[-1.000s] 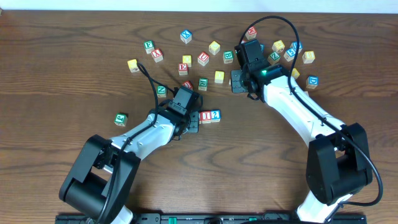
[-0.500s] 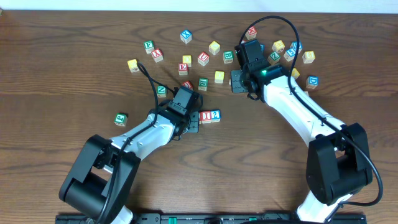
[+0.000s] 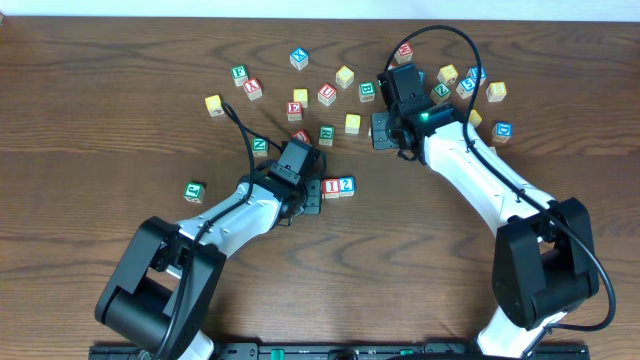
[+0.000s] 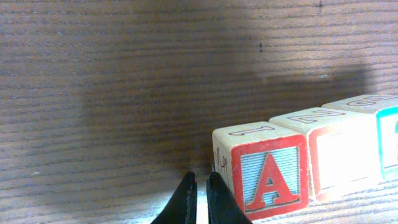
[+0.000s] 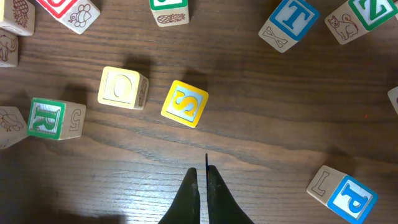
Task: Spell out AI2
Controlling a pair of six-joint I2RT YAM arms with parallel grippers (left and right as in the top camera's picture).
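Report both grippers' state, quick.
Left gripper: closed, holding nothing, tips beside the A cube.
Right gripper: closed, holding nothing.

Even bright light, soft shadows, sharp focus

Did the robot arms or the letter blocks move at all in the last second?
Nothing visibly moved. The left gripper stays shut right beside the A cube, which sits in a row with the I cube and the 2 cube. The right gripper stays shut near the yellow S block, holding nothing.
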